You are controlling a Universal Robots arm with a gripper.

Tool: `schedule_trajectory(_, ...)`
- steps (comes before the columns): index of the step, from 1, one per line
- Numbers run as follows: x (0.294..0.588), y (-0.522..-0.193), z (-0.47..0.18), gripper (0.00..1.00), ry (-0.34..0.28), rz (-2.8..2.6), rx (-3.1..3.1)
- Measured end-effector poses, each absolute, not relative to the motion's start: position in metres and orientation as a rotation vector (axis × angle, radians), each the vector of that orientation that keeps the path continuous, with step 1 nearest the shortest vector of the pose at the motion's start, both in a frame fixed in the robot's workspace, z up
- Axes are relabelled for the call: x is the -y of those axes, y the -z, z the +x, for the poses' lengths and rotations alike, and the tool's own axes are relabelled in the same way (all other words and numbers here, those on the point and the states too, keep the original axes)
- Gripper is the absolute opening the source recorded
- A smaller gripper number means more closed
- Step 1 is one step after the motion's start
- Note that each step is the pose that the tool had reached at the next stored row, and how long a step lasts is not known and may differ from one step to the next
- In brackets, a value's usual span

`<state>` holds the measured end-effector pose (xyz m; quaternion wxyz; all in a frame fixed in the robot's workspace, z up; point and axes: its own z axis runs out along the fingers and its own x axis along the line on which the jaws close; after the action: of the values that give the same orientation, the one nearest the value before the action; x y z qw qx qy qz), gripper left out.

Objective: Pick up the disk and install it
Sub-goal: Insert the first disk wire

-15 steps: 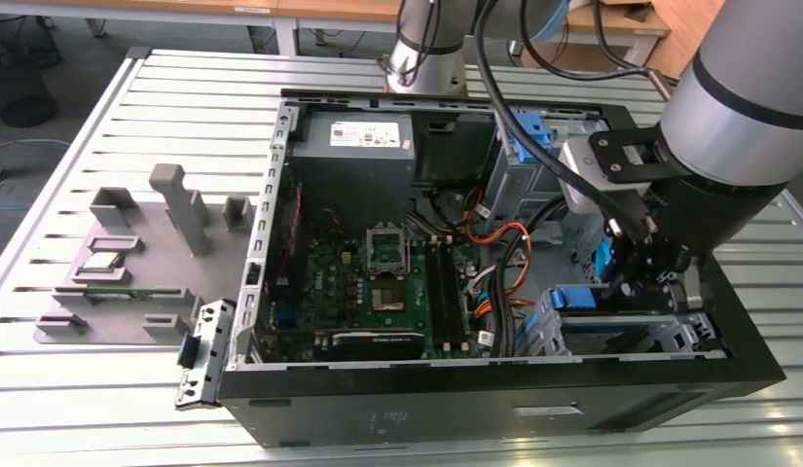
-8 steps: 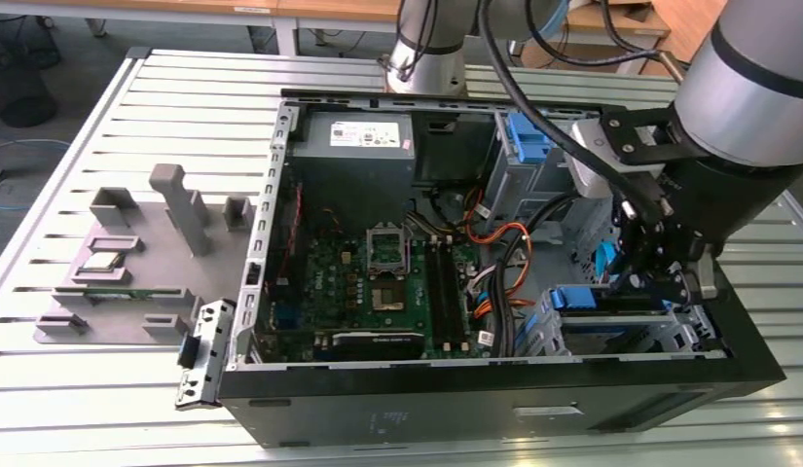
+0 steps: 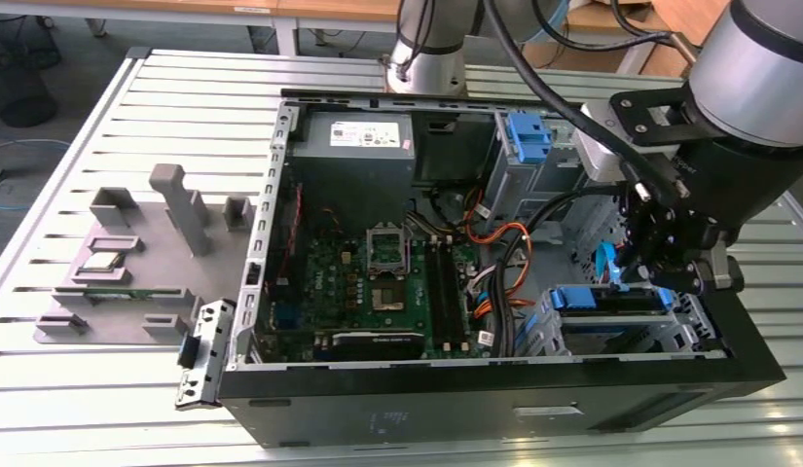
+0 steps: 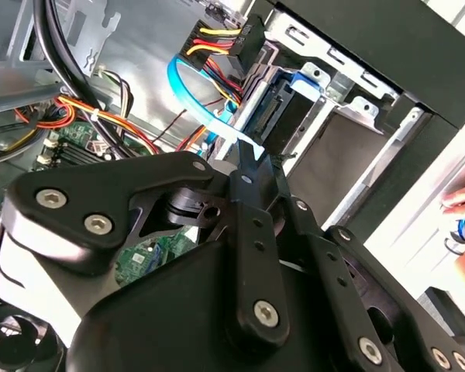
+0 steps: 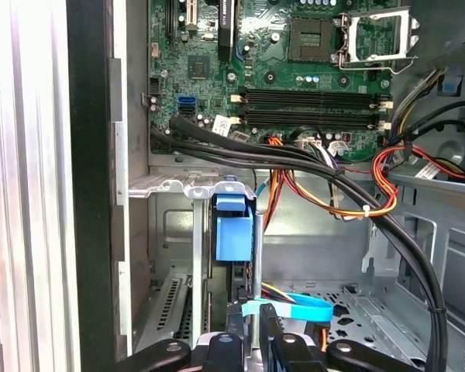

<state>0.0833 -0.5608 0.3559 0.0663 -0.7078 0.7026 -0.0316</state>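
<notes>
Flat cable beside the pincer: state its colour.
Light blue cable, best in the second wrist view.

You'll find little print here that can be read: "DELL" on the motherboard in the exterior view. The pale label [image 3: 362, 135] on the power supply in the exterior view carries marks too small to make out, and the white stickers [image 5: 222, 123] on the motherboard [image 5: 279, 62] in the first wrist view are likewise illegible.

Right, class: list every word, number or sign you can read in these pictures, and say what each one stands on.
"DELL": on the motherboard, exterior view.
Power supply label, exterior view: print too small to read.
White sticker on the motherboard, first wrist view: too blurred to read.
Pale marking on the black computer case, exterior view: not legible.
</notes>
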Motion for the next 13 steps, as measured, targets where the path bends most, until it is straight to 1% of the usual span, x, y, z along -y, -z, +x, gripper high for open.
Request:
schedule_trajectory(7, 0.5608, -0.3560, 0.0833, 0.23, 0.095, -2.134, -2.119)
schedule_trajectory(9, 0.5608, -0.3556, 0.0835, 0.23, 0.077, -2.143, -2.129)
schedule_trajectory(13, 0.5608, -0.3543, 0.0847, 0.23, 0.011, -2.172, -2.161)
